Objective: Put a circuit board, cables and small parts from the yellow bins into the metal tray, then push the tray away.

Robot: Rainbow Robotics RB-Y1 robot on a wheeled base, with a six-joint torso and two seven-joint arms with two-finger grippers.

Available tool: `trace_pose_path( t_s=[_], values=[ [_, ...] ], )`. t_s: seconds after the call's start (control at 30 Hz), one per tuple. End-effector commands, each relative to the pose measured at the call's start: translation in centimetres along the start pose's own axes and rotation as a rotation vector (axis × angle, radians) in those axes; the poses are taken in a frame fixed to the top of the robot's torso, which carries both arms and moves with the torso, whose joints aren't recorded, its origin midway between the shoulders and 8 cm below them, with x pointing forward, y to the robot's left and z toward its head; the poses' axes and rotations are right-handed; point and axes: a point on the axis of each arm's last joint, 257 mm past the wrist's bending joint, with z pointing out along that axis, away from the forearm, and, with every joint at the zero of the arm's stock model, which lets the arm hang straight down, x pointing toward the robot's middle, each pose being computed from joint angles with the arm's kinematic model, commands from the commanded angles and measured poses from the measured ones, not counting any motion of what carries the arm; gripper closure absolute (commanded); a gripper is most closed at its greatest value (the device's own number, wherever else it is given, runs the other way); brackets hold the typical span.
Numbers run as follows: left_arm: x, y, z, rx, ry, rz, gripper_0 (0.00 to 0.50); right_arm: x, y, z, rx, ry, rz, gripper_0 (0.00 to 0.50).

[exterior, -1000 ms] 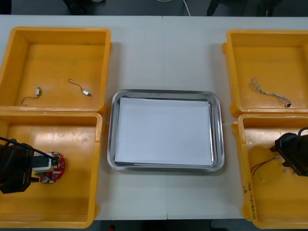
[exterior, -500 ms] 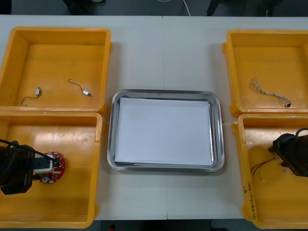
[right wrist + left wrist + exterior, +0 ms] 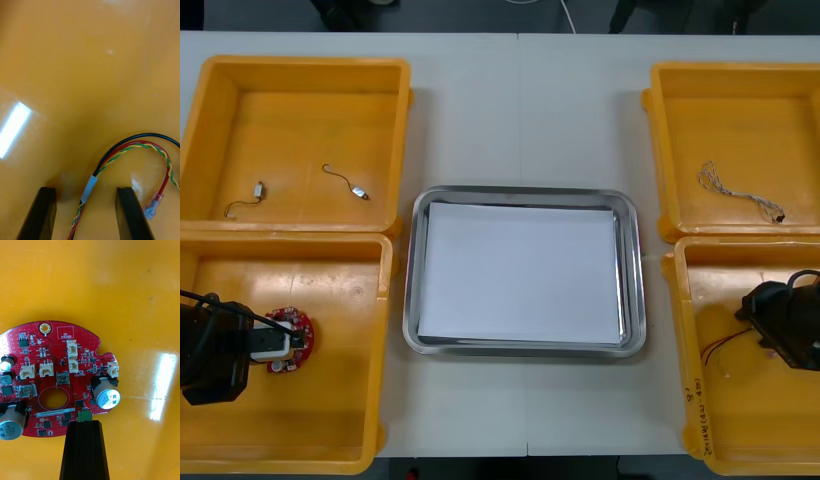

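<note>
At 8 o'clock from the metal tray [image 3: 412, 300], inside the near left yellow bin [image 3: 330, 410], I have the left pincer [image 3: 84, 423] with its two black fingers pressed together into one ribbed block. Its tip touches the edge of the round red circuit board [image 3: 56, 382] right at a small green connector [image 3: 84, 415]. The board lies face up on the bin floor, its white sockets and silver capacitors toward my wrist camera. At 4 o'clock from the tray, the right pincer [image 3: 86, 189] sits low in the near right yellow bin [image 3: 720, 430]. Its fingers [image 3: 42, 213] are spread, and the red and yellow cable [image 3: 127, 150] runs up between them without touching either. That cable is taped into a bundle with a black wire [image 3: 150, 135], and it loops round to a clear-sleeved terminal just beside one finger. The tray rests mid-desk between the bins, lined by a white sheet [image 3: 520, 270], with nothing on it. At 10 o'clock the far left yellow bin [image 3: 300, 100] holds two small metal parts [image 3: 360, 192] with thin wire tails, lying apart from each other. At 2 o'clock the far right yellow bin [image 3: 740, 110] holds a pale twisted cable [image 3: 735, 188]. All four bins sit on the light desk [image 3: 520, 110].
</note>
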Motion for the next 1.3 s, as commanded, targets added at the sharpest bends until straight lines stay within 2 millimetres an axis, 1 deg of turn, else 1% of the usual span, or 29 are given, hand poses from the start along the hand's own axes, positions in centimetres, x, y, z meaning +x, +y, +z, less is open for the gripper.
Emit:
trace_pose_path(
  t_s=[0.03,0.07,0.1,0.23,0.43,0.57,0.67,0.87,1.07,1.2,1.3],
  values=[
    [-0.3,-1.3,0.7,0.019,-0.013,0.153,0.5,1.4,-1.0,0.8,0.014,0.015,0.029,0.268],
    [-0.4,-1.2,0.6,0.018,-0.014,0.154,0.5,1.4,-0.9,0.8,0.013,0.014,0.029,0.415],
    [-0.5,-1.1,0.5,0.016,-0.015,0.156,0.5,1.4,-1.0,0.8,0.015,0.013,0.029,0.494],
    [-1.0,-0.8,0.0,0.009,-0.023,0.161,0.5,1.4,-1.1,0.9,0.016,0.013,0.029,0.5],
    [-1.3,-0.2,-1.6,0.011,-0.013,0.176,0.5,1.2,-0.9,0.8,0.011,0.007,0.029,0.5],
    [-1.4,0.1,-2.3,0.011,-0.013,0.171,0.5,0.7,-0.7,0.6,0.003,-0.004,0.028,0.5],
    [-1.7,0.4,-2.9,0.012,-0.018,0.159,0.5,0.1,-0.3,-0.1,-0.004,-0.017,0.025,0.5],
    [-2.1,0.9,-4.1,0.013,-0.022,0.149,0.5,-1.4,0.7,-2.1,-0.008,-0.039,0.014,0.5],
    [-2.3,1.7,-5.7,0.012,-0.016,0.137,0.5,-3.1,1.9,-5.0,-0.012,-0.075,-0.016,0.5],
    [-2.4,1.8,-6.5,0.009,-0.012,0.132,0.5,-3.5,1.9,-6.9,0.002,-0.084,-0.034,0.5],
    [-2.4,1.7,-6.4,0.012,-0.014,0.122,0.5,-3.5,1.7,-8.7,0.024,-0.085,-0.054,0.5]
  ],
)
